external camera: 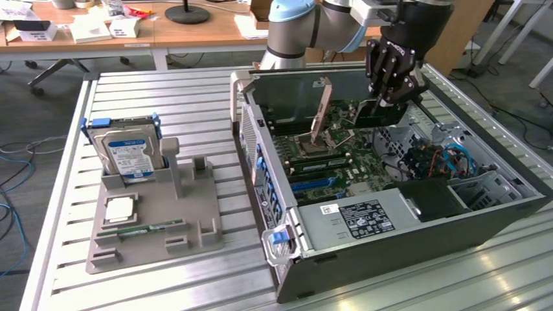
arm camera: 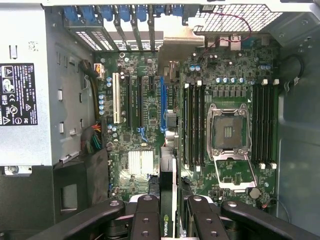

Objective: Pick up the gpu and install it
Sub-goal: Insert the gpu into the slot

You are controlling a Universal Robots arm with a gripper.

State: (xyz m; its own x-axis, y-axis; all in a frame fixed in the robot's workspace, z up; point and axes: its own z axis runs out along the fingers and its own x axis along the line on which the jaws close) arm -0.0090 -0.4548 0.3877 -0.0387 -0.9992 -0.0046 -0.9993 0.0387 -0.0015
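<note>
While the claw (external camera: 390, 97) hangs over the open case (external camera: 415, 249), it pinches the gpu (external camera: 380, 116) by its two flat sides. Nearest, at the lower left of the exterior view, a grey tray (external camera: 194, 204) sits on the table (external camera: 173, 285). A thin green stick (external camera: 142, 228) lies in it, and a small square chip (external camera: 119, 208) lies just behind. Further back in the tray, a hard drive (external camera: 129, 152) stands up. At the lower right, the case lies on its side. A silver box (external camera: 354, 217) with a black label fills its near end. Behind that is the green board (external camera: 324, 162). The gpu is in the air above the board, at the upper right, not in a slot. In the wrist view the fingers (arm camera: 145, 220) press the gpu from both sides, and the board's long slots (arm camera: 162, 100) show past it. Far back, desks (external camera: 216, 32) stand by the arm (external camera: 294, 26).
</note>
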